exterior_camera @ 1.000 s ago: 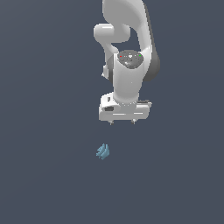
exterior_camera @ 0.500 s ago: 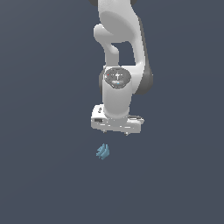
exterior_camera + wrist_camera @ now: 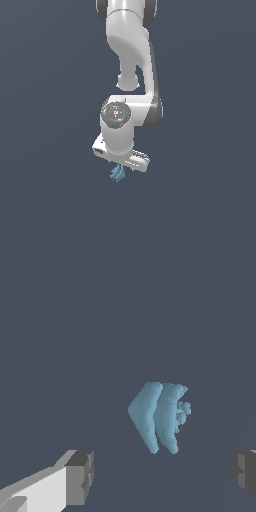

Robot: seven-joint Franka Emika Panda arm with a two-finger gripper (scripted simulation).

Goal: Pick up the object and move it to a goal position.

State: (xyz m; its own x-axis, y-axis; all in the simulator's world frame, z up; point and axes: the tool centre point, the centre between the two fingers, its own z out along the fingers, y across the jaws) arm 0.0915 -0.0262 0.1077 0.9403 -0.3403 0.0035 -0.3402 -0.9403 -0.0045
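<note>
From the exterior view, my white two-fingered pincer (image 3: 121,164) hangs right over the small light-blue ridged lump (image 3: 117,173) on the dark grey floor (image 3: 200,200), partly hiding it. In the wrist view, the lump (image 3: 159,416) sits between my spread grey fingertips (image 3: 80,476), nearer neither, its long axis crossing the line between them; I hold nothing.
</note>
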